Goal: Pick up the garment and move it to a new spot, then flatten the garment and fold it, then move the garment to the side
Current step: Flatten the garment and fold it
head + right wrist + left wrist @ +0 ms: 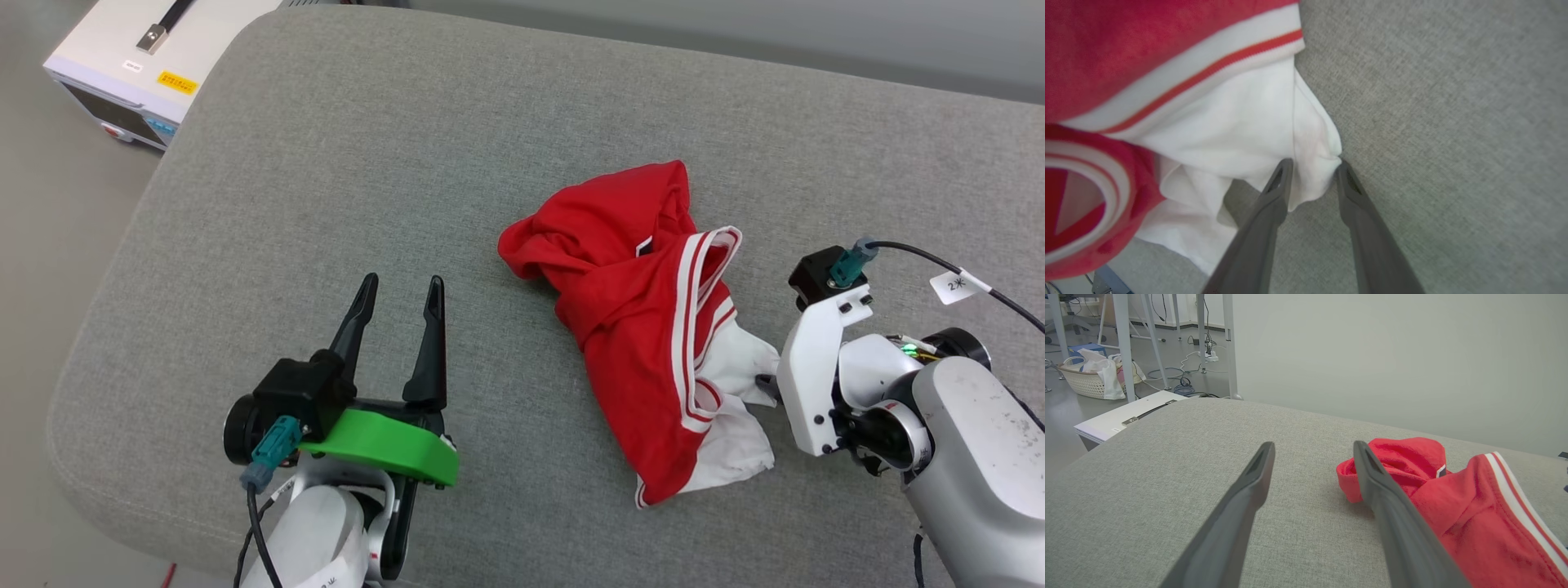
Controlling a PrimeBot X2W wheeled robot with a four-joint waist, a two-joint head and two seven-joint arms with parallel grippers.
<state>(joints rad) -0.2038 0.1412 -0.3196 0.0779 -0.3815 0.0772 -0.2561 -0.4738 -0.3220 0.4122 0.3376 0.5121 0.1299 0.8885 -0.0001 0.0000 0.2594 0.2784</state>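
Observation:
The garment (645, 327), a red jersey with white sleeves and red-white striped trim, lies crumpled on the grey cushion (367, 163). My right gripper (1314, 163) is at its right edge, and a fold of the white sleeve (1241, 130) sits between the two fingertips. The jaws are narrowed but a gap remains. In the head view the right gripper (763, 382) is mostly hidden behind its white wrist bracket. My left gripper (400, 294) hangs open above the cushion, left of the garment (1453, 498), holding nothing. The letters and number are hidden in the folds.
A white box-shaped device (139, 65) stands on the floor past the cushion's far left corner. The cushion's rounded front edge (98, 457) runs close under my left arm. A wall (1392, 355) rises behind the cushion, with a laundry basket (1086, 381) and table legs to the left.

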